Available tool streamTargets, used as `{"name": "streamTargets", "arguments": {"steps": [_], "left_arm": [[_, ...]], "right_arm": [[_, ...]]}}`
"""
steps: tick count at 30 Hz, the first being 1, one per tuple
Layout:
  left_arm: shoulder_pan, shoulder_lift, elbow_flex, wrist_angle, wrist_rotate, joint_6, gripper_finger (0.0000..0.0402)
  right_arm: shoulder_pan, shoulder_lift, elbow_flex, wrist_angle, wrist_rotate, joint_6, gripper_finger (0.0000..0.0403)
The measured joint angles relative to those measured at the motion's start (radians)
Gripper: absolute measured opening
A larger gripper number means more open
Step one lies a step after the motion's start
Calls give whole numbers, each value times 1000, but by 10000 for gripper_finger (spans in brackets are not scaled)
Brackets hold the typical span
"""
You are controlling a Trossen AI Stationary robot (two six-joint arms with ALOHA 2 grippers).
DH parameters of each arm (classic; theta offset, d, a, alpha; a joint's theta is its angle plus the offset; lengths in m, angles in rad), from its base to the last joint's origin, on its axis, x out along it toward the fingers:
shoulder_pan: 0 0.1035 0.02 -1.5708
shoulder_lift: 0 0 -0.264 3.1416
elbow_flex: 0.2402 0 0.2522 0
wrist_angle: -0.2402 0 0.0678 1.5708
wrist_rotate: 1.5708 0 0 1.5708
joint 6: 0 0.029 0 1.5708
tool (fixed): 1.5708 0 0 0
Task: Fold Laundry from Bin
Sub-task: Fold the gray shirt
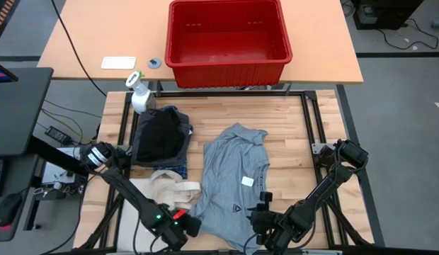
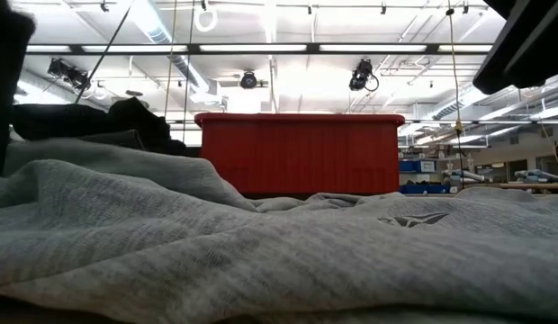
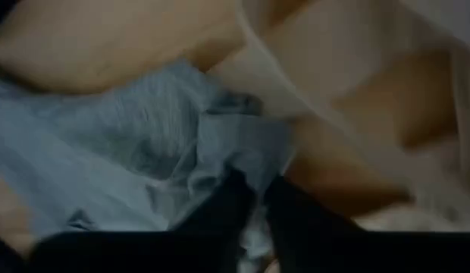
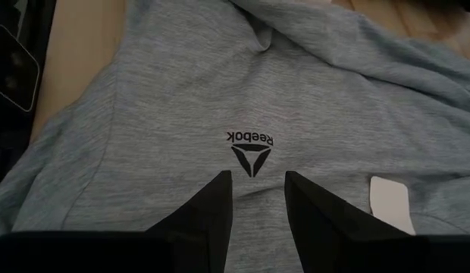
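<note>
The grey shirt (image 1: pixel 232 180) lies spread but rumpled on the counter (image 1: pixel 290 124), from its middle down to the near edge, and the bin (image 1: pixel 228 39) stands on the other table beyond the far edge, with nothing showing inside it. I have the left pincer (image 1: pixel 193 225) at the shirt's near left corner, its fingers (image 3: pixel 220 216) nearly together with a bunch of grey fabric between them, so I judge it has closed on the hem. The right pincer (image 1: pixel 259 218) hovers low over the shirt by the near edge, partly open, with the logo (image 4: pixel 250 148) showing just past its fingers (image 4: pixel 212 205) and nothing held. To do this step well, I would check that the left pinch has one layer only, take a matching hold with the right at the opposite corner, then draw the hem flat before any fold. The tote (image 1: pixel 171 190) lies touching the shirt's left side, so I must not catch its handle. A dark pile (image 1: pixel 161 136) sits near the left edge, with a spray bottle (image 1: pixel 139 92) at the far left corner.
</note>
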Motion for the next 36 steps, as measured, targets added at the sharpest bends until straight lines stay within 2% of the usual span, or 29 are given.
{"name": "streamTargets", "arguments": {"steps": [2,8,13,16,21,24,28,33,36], "left_arm": [[5,6,0,29,6,-112,16],[61,-64,61,214,-14,-518,5],[189,-208,105,242,-27,-816,5],[289,-285,104,222,-27,-1005,5],[460,-342,102,71,-29,-1272,7],[535,-343,101,23,5,-1327,8],[575,-331,102,11,57,-1336,8],[577,-324,102,-23,59,-1313,8],[578,-322,101,-63,62,-1305,8]], "right_arm": [[0,0,0,1,-1,0,131],[0,-2,0,-1,29,-22,131],[0,-4,0,10,177,-110,130],[8,-4,0,15,262,-122,130],[16,-4,3,16,226,-113,130],[14,-4,3,13,225,-75,131],[12,-3,3,31,181,-83,150],[-34,74,3,197,90,-156,220],[-68,125,2,252,74,-188,272]]}}
